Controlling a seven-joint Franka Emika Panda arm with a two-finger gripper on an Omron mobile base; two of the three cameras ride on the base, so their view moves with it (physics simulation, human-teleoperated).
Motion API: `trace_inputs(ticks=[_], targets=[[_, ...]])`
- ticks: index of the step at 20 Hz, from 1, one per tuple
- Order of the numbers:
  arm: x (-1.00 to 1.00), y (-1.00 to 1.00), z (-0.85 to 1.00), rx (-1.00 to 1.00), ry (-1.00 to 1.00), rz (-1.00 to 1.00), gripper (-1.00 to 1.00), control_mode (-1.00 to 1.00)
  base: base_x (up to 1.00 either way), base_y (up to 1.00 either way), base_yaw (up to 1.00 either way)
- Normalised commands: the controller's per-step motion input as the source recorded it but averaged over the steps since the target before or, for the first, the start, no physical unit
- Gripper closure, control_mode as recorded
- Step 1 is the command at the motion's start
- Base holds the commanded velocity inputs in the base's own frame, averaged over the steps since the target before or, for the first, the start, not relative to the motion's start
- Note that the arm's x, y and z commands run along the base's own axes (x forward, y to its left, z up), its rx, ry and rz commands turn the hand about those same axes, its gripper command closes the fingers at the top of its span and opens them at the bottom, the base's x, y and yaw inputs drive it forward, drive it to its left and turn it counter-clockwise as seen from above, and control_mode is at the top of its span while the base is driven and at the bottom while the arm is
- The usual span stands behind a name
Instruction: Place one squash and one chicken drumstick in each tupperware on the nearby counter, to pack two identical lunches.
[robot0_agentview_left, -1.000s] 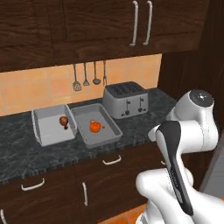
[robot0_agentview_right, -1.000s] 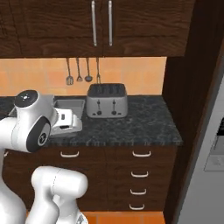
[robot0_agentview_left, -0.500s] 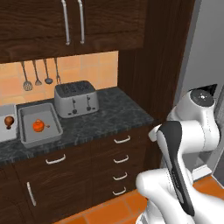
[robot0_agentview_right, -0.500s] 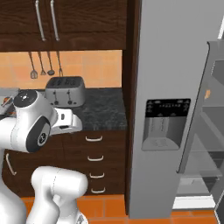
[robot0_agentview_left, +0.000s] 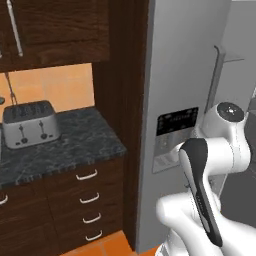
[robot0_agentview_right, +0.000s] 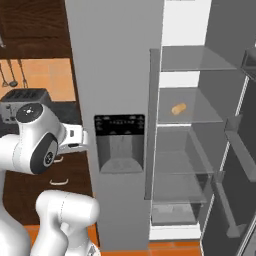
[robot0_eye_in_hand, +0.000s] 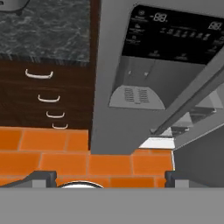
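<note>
At the far left of the left base view, the counter (robot0_agentview_left: 75, 145) runs as a black-grey marbled stone slab with a pale veined pattern, ending at a square right-hand corner against a tall dark wood panel (robot0_agentview_left: 125, 100). Below it sit dark wood drawers (robot0_agentview_left: 87, 200) stacked in a column, each with a curved silver handle. A silver toaster (robot0_agentview_left: 30, 125) stands on the counter towards the back, near the left edge of that view, with four slots on top and small dark levers on its front. Behind it the wall is orange, and dark wood upper cabinets hang above.

To the right of the wood panel stands a grey fridge (robot0_agentview_left: 180, 75). Its closed left door carries a black dispenser panel (robot0_agentview_right: 119, 122) with small pale markings, too fine to read, above a recessed grey dispenser bay. In the hand view the same panel shows pale digits and icons along its top, also illegible.

Further right, in the right base view, the fridge's right door is swung open, showing clear glass shelves (robot0_agentview_right: 192, 112). A small tan object (robot0_agentview_right: 178, 108) lies on one middle shelf; its kind cannot be told.

The gripper (robot0_eye_in_hand: 111, 177) points down at orange floor tiles (robot0_eye_in_hand: 65, 153), its jaws spread wide with nothing between them.
</note>
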Motion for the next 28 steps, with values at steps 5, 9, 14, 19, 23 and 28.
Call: trace_inputs(ticks=[5,9,14,19,23,28], targets=[[0.0,0.0,0.0,0.0,0.0,0.0,-1.0,1.0,0.05,-0.89,0.0],[0.0,0.0,0.0,0.0,0.0,0.0,-1.0,1.0,0.14,-0.7,0.0],[0.0,0.0,0.0,0.0,0.0,0.0,-1.0,1.0,0.24,-0.45,0.0],[0.0,0.0,0.0,0.0,0.0,0.0,-1.0,1.0,0.28,-0.4,0.03],[0.0,0.0,0.0,0.0,0.0,0.0,-1.0,1.0,0.33,-0.44,0.12],[0.0,0.0,0.0,0.0,0.0,0.0,-1.0,1.0,0.43,-0.25,0.16]])
